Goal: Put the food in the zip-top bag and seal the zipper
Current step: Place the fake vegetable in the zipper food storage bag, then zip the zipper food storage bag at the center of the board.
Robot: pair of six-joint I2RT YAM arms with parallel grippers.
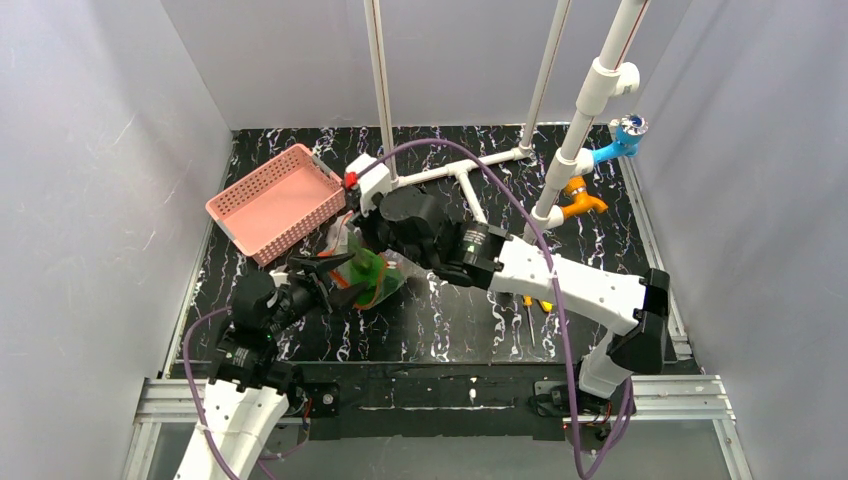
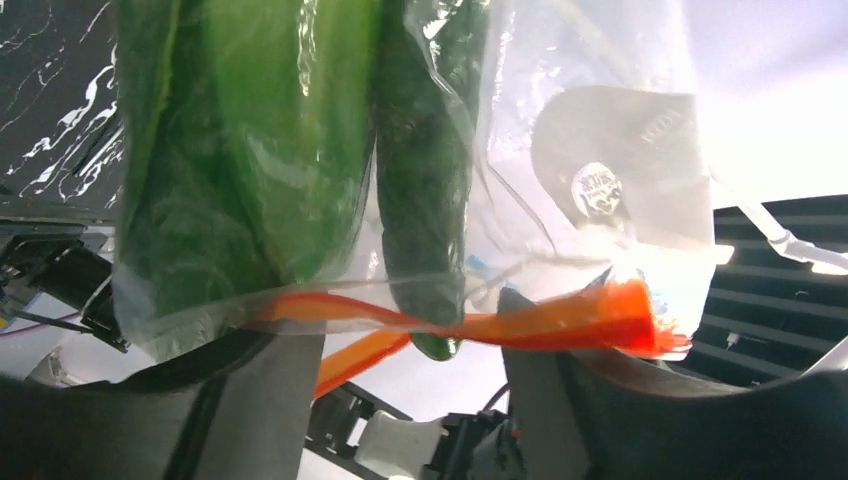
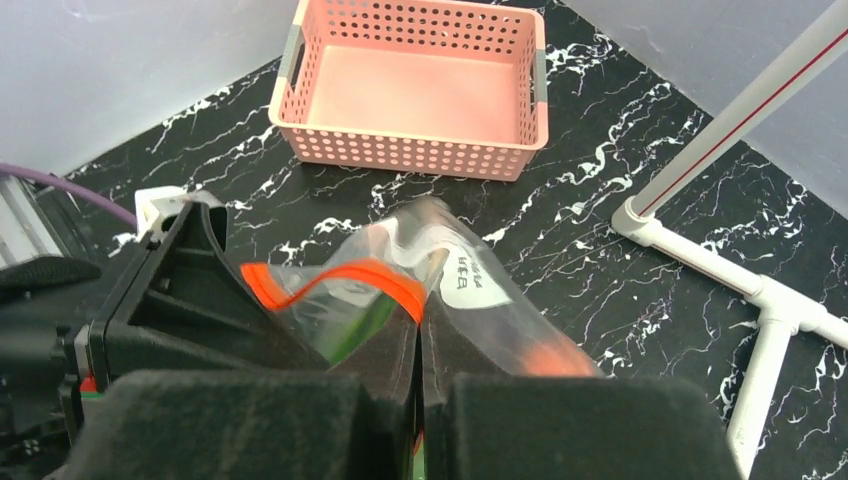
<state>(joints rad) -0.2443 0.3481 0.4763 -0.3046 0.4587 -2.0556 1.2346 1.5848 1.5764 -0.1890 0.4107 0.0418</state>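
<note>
Right gripper point(image 3: 420, 322) is clenched, fingers pressed flat together on the zipper point(image 3: 372, 272), pinching the bag's top edge. Left gripper point(image 1: 331, 280) stands spread, and on my left wrist feed the red-orange strip runs across the gap between its two dark fingers point(image 2: 560, 400), one frayed end lying on the right-hand finger.

The zip-top bag point(image 1: 374, 274) hangs between the two grippers, lifted off the table just in front of the basket. Inside I see leafy green bok choy point(image 2: 240, 150), and beside it a darker, slim cucumber point(image 2: 425, 200) with its rounded tip down at the strip.

There's a white label point(image 3: 470, 282) on the bag with dark writing, too blurred for me to read. A round printed mark shows too, also unreadable.

Behind sits the pink perforated basket point(image 3: 410, 152), nothing in it. Black table point(image 3: 600, 230) with white marble veining, a white pipe frame point(image 3: 740, 110) on the right, plain pale walls all round. Two yellow-handled tools point(image 1: 531, 306) lie under my right arm.
</note>
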